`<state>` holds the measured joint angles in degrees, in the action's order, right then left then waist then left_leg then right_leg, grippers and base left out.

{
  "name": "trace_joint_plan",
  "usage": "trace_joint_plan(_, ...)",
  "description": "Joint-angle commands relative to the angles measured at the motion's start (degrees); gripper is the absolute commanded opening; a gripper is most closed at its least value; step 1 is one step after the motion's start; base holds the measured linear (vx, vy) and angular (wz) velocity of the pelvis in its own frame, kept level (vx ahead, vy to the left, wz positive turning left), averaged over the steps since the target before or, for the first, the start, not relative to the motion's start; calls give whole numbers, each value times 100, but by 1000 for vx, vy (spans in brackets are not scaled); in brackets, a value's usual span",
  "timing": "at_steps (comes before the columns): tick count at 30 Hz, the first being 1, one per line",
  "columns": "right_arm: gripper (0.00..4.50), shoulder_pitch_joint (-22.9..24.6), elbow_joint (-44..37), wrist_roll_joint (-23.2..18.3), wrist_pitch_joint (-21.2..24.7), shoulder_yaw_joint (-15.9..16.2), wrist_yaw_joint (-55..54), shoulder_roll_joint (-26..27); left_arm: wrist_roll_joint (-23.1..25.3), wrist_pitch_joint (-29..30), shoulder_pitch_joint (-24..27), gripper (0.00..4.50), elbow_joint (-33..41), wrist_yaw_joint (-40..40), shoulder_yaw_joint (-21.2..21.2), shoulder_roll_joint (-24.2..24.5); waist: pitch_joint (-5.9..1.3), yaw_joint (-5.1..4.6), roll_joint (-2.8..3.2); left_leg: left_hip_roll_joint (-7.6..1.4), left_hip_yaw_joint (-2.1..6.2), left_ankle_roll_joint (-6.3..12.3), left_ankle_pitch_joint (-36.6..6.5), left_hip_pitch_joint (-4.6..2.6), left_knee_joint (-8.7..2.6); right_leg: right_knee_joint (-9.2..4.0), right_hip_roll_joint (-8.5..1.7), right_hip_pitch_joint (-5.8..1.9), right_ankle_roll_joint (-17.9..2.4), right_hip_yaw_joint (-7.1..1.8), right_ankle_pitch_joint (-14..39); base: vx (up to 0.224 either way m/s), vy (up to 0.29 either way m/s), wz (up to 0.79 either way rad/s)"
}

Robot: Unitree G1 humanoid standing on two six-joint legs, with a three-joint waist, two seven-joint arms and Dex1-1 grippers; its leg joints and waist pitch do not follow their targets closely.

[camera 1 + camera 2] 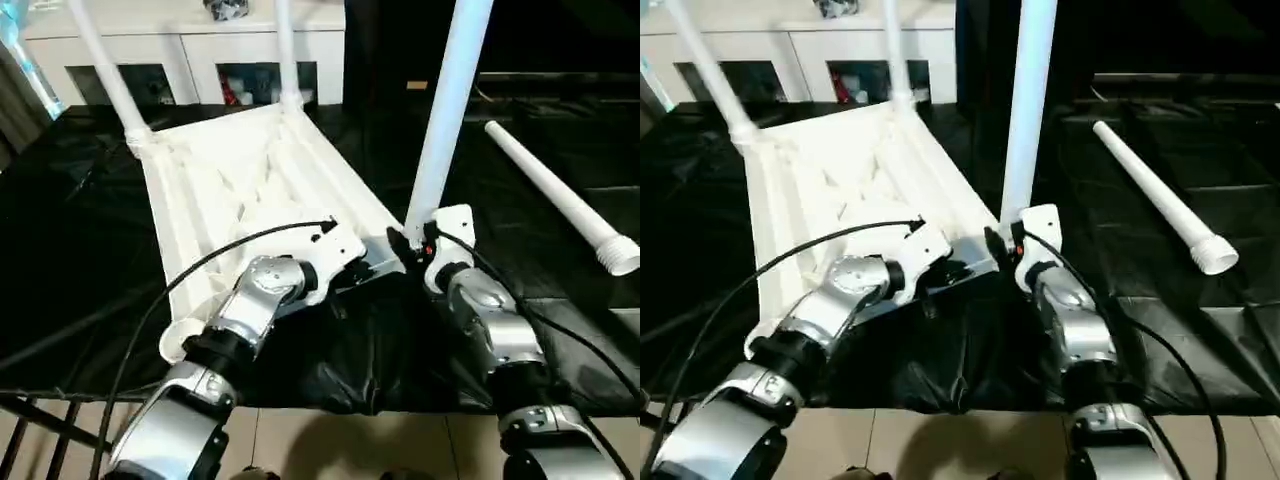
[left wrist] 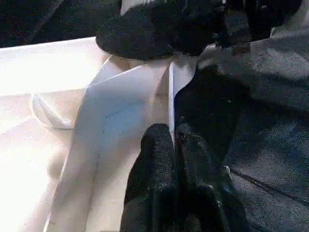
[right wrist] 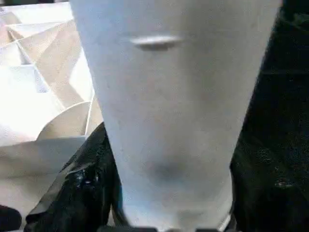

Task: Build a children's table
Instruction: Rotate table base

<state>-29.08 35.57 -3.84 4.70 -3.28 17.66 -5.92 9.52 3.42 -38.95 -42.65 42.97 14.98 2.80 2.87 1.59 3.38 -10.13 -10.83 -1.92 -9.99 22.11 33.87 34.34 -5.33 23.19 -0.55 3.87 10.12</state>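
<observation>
The tabletop lies upside down, ribbed underside up, near the front edge of the black table. 2 legs stand seated in its far corner sockets. A 3rd leg stands upright at the near right corner, base at the socket; whether it is fully seated cannot be told. The 4th leg lies loose on the table, well apart to the right, threaded end toward the front edge. The near left socket is empty.

The right gripper is clamped on the 3rd leg low down, just above the socket. The left gripper pinches the tabletop's near side rim, fingers closed narrow on the thin wall, bracing it.

Judgement: parts look light, stiff and smooth, hence slippery. Tubes are best held low near the socket end; the tabletop by its rim or ribs. A white cabinet stands behind.
</observation>
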Motion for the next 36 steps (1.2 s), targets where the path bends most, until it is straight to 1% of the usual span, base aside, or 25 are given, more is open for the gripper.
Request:
trace_joint_plan(1,345,-14,205,-29,95,311,181,334,-30,-299,-258,0,109,29,174,-279,-404,2,2,-246,118,435,-1365,-96,-366,-442,-298,-311,-1439,-196,870,0,0,0)
trace_joint_plan(2,374,11,135,61,7,324,143,242,-24,-391,-284,0,21,75,187,-237,-396,2,-2,-245,127,355,-1483,-96,-383,-456,-298,-316,-1382,-197,1043,0,0,0)
trace_joint_plan(3,383,46,61,94,-37,323,144,179,-26,-439,-292,0,-19,92,191,-217,-401,0,-3,-245,126,335,-1494,-99,-382,-451,-298,-319,-1376,-202,1042,0,0,0)
trace_joint_plan(6,383,269,-348,118,-182,327,299,-63,-29,-577,-290,0,-97,103,187,-179,-411,28,-19,-252,125,356,-1347,-90,-373,-424,-298,-334,-1382,-210,779,0,0,0)
trace_joint_plan(7,383,361,-506,95,-200,327,387,-138,-38,-616,-281,0,-117,132,187,-171,-432,50,-26,-261,118,431,-1192,-99,-355,-398,-305,-330,-1419,-217,536,0,0,0)
trace_joint_plan(8,383,533,-803,40,-196,299,512,-269,-39,-697,-265,0,-137,144,189,-161,-448,69,-33,-260,116,535,-992,-81,-339,-366,-307,-348,-1463,-217,273,0,0,0)
trace_joint_plan(10,383,856,-1356,-122,-96,221,791,-497,-71,-704,-238,0,-153,203,175,-154,-445,118,-51,-267,108,696,-813,-74,-321,-349,-313,-361,-1460,-222,47,0,0,0)
trace_joint_plan(11,386,1029,-1645,-218,-49,172,952,-608,-127,-709,-232,27,-172,223,123,-165,-446,152,-59,-269,111,786,-773,-73,-312,-341,-320,-370,-1448,-221,5,0,0,0)
trace_joint_plan(13,386,1177,-1893,-303,-9,138,1095,-703,-211,-700,-242,27,-185,218,37,-183,-431,167,-62,-264,105,809,-865,-66,-319,-375,-327,-356,-1420,-212,253,0,0,0)
trace_joint_plan(14,387,1296,-2075,-340,-6,124,1203,-807,-306,-653,-251,54,-166,301,-26,-179,-414,180,-75,-260,103,772,-979,-69,-327,-401,-335,-349,-1407,-209,523,0,0,0)
trace_joint_plan(15,387,1416,-2267,-454,18,104,1374,-913,-397,-646,-274,58,-127,330,-99,-154,-412,194,-69,-270,102,748,-1065,-82,-334,-424,-337,-339,-1387,-209,681,0,0,0)
trace_joint_plan(17,387,1624,-2600,-722,56,50,1746,-1119,-567,-713,-338,75,-69,241,-309,-97,-386,207,-131,-276,108,678,-1261,-77,-358,-462,-341,-333,-1272,-209,1134,0,0,0)
trace_joint_plan(18,387,1668,-2675,-820,98,22,1867,-1177,-616,-729,-362,75,-65,170,-396,-70,-384,214,-116,-277,114,669,-1294,-76,-358,-462,-341,-336,-1257,-208,1202,0,0,0)
trace_joint_plan(20,387,1779,-2845,-1031,192,-60,2197,-1400,-803,-694,-400,85,20,98,-671,76,-374,191,-151,-263,118,656,-1328,-55,-365,-478,-333,-344,-1162,-194,1397,0,0,0)
trace_joint_plan(21,387,1787,-2858,-1039,199,-65,2213,-1414,-812,-691,-401,85,27,98,-685,85,-377,197,-147,-264,118,659,-1308,-60,-358,-480,-340,-338,-1158,-198,1420,0,0,0)
trace_joint_plan(22,387,1875,-2993,-1166,314,-111,2467,-1599,-936,-574,-385,85,168,130,-874,259,-368,187,-151,-251,114,659,-1297,-54,-360,-493,-331,-326,-1129,-196,1520,0,0,0)
trace_joint_plan(25,387,1955,-3151,-1318,528,-96,2775,-1783,-960,-412,-347,85,345,61,-1051,570,-387,189,-155,-254,118,696,-1154,-54,-346,-463,-322,-328,-1141,-192,1388,0,0,0)
trace_joint_plan(26,387,2036,-3368,-1432,748,20,3030,-1925,-841,-232,-315,85,449,-98,-1143,933,-389,194,-146,-263,122,738,-1081,-59,-342,-432,-301,-318,-1148,-196,1243,0,0,0)
trace_joint_plan(27,387,2084,-3498,-1530,909,95,3157,-1986,-760,-179,-298,85,479,-205,-1185,1124,-389,196,-135,-264,126,751,-1058,-52,-343,-428,-302,-315,-1140,-194,1220,0,0,0)
trace_joint_plan(28,387,2130,-3620,-1628,1065,165,3271,-2040,-686,-137,-283,85,501,-304,-1221,1296,-383,195,-151,-261,133,749,-1066,-56,-347,-422,-293,-319,-1117,-187,1227,0,0,0)
trace_joint_plan(30,387,2213,-3811,-1627,1258,478,3427,-2086,-394,142,-240,85,480,-763,-1376,1775,-382,188,-119,-277,134,681,-1086,-72,-353,-420,-289,-290,-1069,-188,1288,0,0,0)
trace_joint_plan(31,387,2216,-3818,-1628,1273,497,3434,-2086,-378,163,-236,85,479,-785,-1384,1804,-379,186,-131,-280,133,610,-1120,-88,-358,-418,-288,-273,-1087,-190,1311,0,0,0)
trace_joint_plan(32,368,2240,-3854,-1642,1348,580,3471,-2088,-299,267,-203,70,490,-887,-1422,1935,-377,198,-145,-286,124,546,-1159,-95,-362,-427,-290,-261,-1087,-197,1354,0,0,0)
trace_joint_plan(35,346,2097,-3667,-1431,1677,779,3233,-1973,10,814,-6,48,719,-1204,-1476,2360,-366,227,-179,-299,126,430,-1138,-106,-391,-408,-295,-235,-1102,-214,1382,0,0,0)
trace_joint_plan(36,340,2025,-3567,-1310,1738,828,3134,-1938,63,972,59,41,810,-1253,-1440,2458,-372,243,-150,-314,138,373,-1165,-119,-397,-387,-306,-228,-1112,-217,1386,0,0,0)
